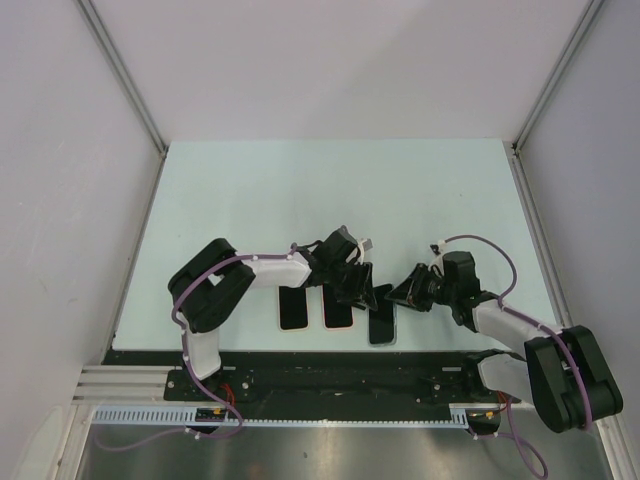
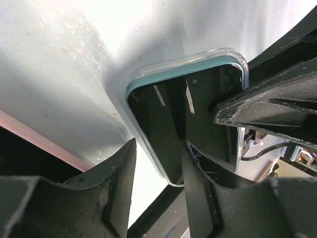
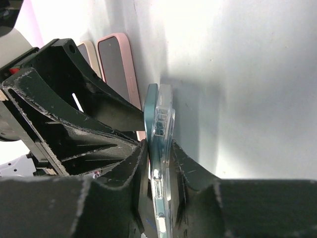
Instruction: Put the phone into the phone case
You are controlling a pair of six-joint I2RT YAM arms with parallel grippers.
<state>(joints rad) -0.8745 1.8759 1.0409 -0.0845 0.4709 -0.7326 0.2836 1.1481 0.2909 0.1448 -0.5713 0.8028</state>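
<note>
A teal phone with a dark screen lies screen-up in a clear case on the pale table, near the front edge. My right gripper is shut on the phone and the case together, pinching their edge; the far end of the phone stands slightly out of the case. My left gripper is open and straddles the phone's left long edge, with one finger over the screen and the other beside the phone. In the top view the left gripper and the right gripper meet over the phone.
A phone in a pink case and one in a beige case lie left of the task phone; both show in the right wrist view, the pink one and the beige one. A black rail runs along the table's front edge.
</note>
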